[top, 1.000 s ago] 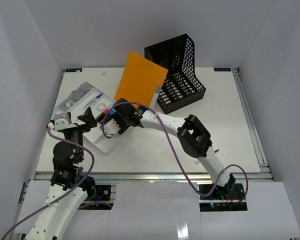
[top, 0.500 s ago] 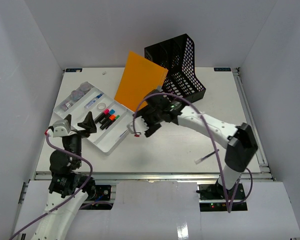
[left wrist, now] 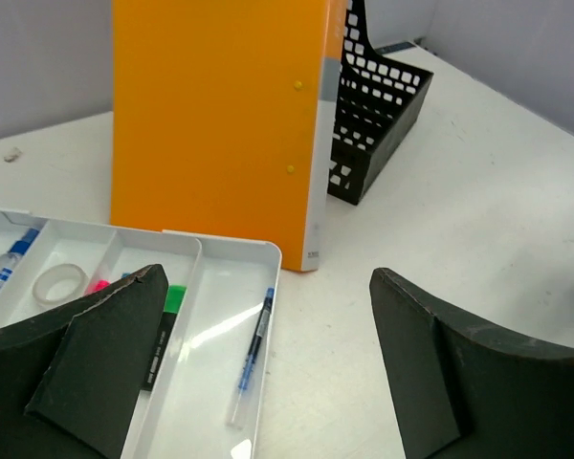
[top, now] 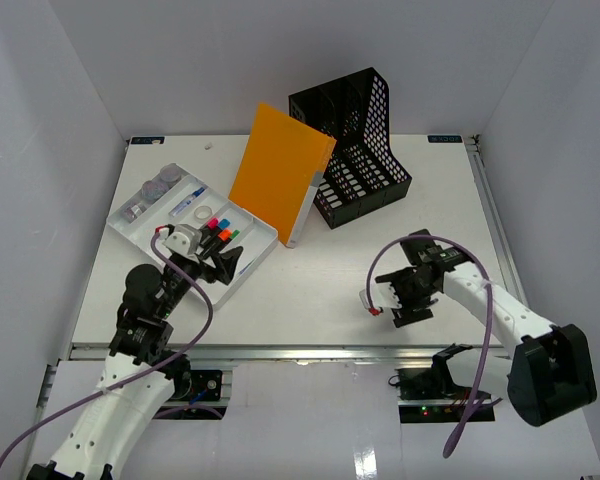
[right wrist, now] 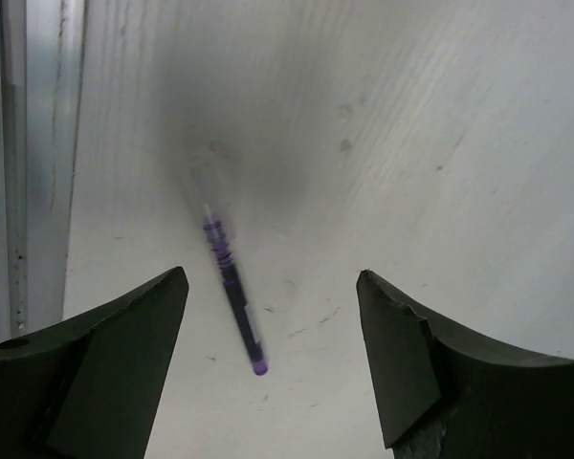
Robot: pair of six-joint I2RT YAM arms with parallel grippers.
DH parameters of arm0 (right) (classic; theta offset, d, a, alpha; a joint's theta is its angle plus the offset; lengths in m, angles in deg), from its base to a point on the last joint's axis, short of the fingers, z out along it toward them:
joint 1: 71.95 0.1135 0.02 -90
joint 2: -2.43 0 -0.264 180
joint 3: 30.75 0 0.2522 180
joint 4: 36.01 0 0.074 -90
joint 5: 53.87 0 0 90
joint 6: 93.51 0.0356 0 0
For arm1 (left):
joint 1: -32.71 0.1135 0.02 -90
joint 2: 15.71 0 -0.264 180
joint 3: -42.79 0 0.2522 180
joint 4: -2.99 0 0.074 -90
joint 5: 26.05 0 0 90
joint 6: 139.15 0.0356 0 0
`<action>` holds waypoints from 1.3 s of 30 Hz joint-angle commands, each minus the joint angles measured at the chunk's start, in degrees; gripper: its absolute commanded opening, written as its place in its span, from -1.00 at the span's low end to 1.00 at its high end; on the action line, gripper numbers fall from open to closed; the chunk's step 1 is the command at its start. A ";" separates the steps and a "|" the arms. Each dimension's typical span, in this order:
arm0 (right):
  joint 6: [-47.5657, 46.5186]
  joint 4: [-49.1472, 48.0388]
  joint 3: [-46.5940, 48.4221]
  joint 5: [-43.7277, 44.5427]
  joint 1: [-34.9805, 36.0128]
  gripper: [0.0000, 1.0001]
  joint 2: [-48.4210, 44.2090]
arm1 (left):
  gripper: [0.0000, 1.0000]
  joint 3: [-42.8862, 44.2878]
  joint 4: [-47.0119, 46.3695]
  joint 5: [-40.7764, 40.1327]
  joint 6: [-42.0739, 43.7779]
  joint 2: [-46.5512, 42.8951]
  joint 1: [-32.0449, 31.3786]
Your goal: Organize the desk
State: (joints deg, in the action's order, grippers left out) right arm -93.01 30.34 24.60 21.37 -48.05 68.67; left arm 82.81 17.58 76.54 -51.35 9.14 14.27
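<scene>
Swung back nearward, right tool hangs spread over the white, scuffed desk.

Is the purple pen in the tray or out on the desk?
Out: the pen lies flat on the bare desk by the front rail, beneath the open right gripper.

Counted one desk, one folder, one rack, one tray. Tallied two pens, the second pen lying loose. Picked out four markers, three tubs, one tape roll, and yes, one scrap.
</scene>
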 commanded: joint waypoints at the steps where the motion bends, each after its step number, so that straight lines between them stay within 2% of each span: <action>1: -5.60 0.84 -5.14 3.14 -3.53 0.56 -2.05 | 0.96 2.15 0.76 6.31 -0.09 -0.09 0.16; 5: -5.18 -1.99 -6.71 4.41 -4.90 0.50 1.62 | 0.96 2.04 0.85 5.92 -0.18 -0.49 0.16; 7: -4.80 -3.45 -6.90 5.40 -5.24 0.41 3.90 | 0.96 2.04 0.85 5.81 -0.24 -0.50 0.16; 13: -3.04 -4.78 -6.06 6.44 -5.85 -0.18 8.83 | 0.96 1.95 0.59 5.80 -0.50 -0.58 0.16; 21: -1.14 -7.66 -6.61 5.20 -5.88 -0.80 9.78 | 0.96 1.34 -0.38 6.74 -2.00 -0.50 0.07; 28: 3.58 -6.22 1.77 -2.95 -3.38 -0.85 8.41 | 0.96 2.13 0.30 0.34 -2.20 -1.52 0.15; 33: 11.61 -9.97 14.54 -1.82 10.57 -0.84 11.05 | 0.96 2.26 1.43 -9.56 -1.98 -3.42 0.16; 37: 17.32 -14.97 24.62 5.12 21.79 -0.85 20.15 | 0.96 2.22 2.08 -14.91 -1.78 -4.64 0.16; 39: 18.52 -17.21 32.70 8.54 26.03 -0.85 25.36 | 0.96 2.08 2.30 -18.58 -1.76 -5.26 0.16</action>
State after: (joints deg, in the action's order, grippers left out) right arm -80.85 18.82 45.82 23.88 -30.58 85.22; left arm 82.90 18.73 67.64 -53.06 5.07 14.27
